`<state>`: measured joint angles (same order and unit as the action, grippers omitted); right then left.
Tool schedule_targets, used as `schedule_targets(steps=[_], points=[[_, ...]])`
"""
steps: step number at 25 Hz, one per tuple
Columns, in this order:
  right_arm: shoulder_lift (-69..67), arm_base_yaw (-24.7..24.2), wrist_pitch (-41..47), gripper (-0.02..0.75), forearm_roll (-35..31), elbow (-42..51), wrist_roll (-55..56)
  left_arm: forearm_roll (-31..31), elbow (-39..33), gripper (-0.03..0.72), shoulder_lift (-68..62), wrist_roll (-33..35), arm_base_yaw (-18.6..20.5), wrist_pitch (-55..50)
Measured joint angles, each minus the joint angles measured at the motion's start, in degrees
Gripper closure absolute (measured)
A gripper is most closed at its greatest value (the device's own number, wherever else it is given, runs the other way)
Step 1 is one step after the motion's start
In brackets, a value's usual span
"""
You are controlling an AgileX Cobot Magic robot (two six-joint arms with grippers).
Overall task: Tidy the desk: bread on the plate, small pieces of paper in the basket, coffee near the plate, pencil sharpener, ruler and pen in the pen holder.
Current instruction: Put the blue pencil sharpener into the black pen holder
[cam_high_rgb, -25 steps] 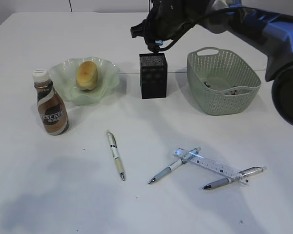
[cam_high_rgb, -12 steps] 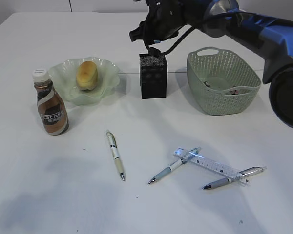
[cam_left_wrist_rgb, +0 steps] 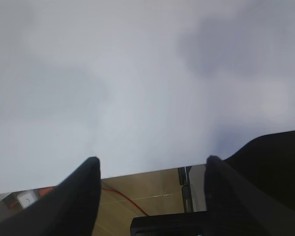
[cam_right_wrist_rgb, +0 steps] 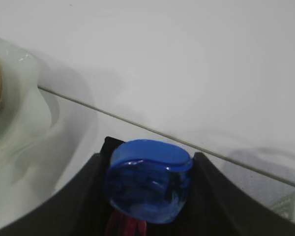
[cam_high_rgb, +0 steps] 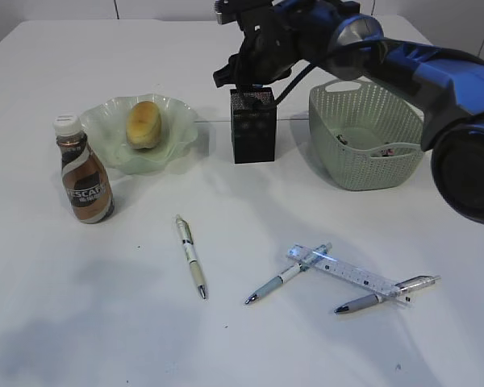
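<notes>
Far left on the plain white desk (cam_high_rgb: 81,322): brown Nescafe coffee bottle (cam_high_rgb: 84,174) with white cap, upright, just beside the pale green translucent plate (cam_high_rgb: 173,139) with ruffled rim. On that plate, an oval golden-brown bread roll (cam_high_rgb: 143,123). Further forward, lying flat on the desk, a pale pen (cam_high_rgb: 191,255). At centre, small black metal-mesh pen holder (cam_high_rgb: 252,130), upright, between plate and basket. Directly above it, the right gripper (cam_right_wrist_rgb: 148,181), fingers (cam_right_wrist_rgb: 86,196) clamped on a translucent blue rounded pencil sharpener (cam_right_wrist_rgb: 148,179), seen close in the right wrist view with the plate's edge at the left. Toward the front right, two grey-tipped pens (cam_high_rgb: 286,276) (cam_high_rgb: 385,293) with a short clear plastic ruler (cam_high_rgb: 351,274) lying across them. At the right rear, pale green woven-look plastic basket (cam_high_rgb: 369,169) with small crumpled paper pieces (cam_high_rgb: 385,151) inside. Left gripper (cam_left_wrist_rgb: 150,167), out of the exterior view, fingers (cam_left_wrist_rgb: 83,189) spread apart with nothing between them, over bare desk near its edge.
</notes>
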<state>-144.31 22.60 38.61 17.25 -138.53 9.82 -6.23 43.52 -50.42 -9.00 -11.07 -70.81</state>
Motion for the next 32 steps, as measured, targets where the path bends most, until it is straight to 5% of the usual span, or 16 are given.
schedule_targets(steps=[32], points=[[-2.4,-1.7,-2.5,0.342,-5.9,0.0,-0.1,-0.6,0.0,0.222,0.0,0.0,0.0,0.0]])
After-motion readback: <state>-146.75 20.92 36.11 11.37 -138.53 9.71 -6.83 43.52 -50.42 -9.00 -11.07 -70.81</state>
